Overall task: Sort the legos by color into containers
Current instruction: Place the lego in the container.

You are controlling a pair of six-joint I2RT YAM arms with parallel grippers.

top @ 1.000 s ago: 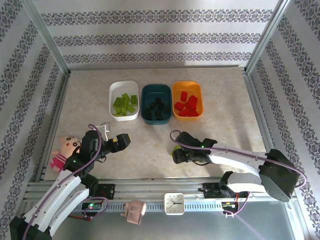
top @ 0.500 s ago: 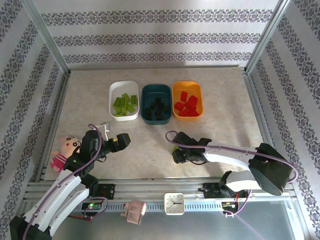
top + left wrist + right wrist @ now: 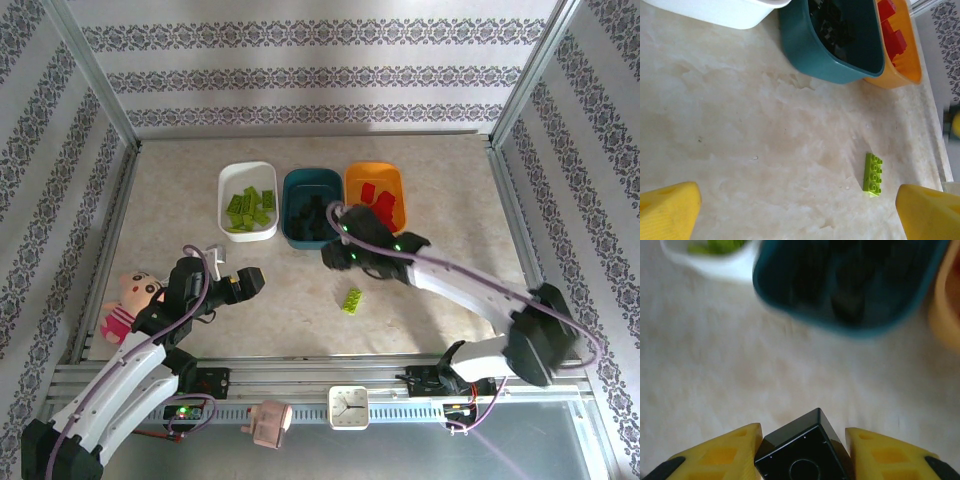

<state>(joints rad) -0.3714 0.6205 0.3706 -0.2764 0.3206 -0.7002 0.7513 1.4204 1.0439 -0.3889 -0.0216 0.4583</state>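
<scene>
A small white square clock with a round dial (image 3: 350,407) sits on the grey metal rail (image 3: 300,382) at the near edge of a beige marbled tabletop (image 3: 180,190), with a pale pink plastic toy (image 3: 268,422) just to its left on the same rail. Farther left of the clock and a little beyond it, a cartoon doll in a pink outfit (image 3: 135,292) lies at the table's edge. Beyond the clock, white wallpaper walls banded with dark floral stripes (image 3: 320,75) enclose the table on three sides.
</scene>
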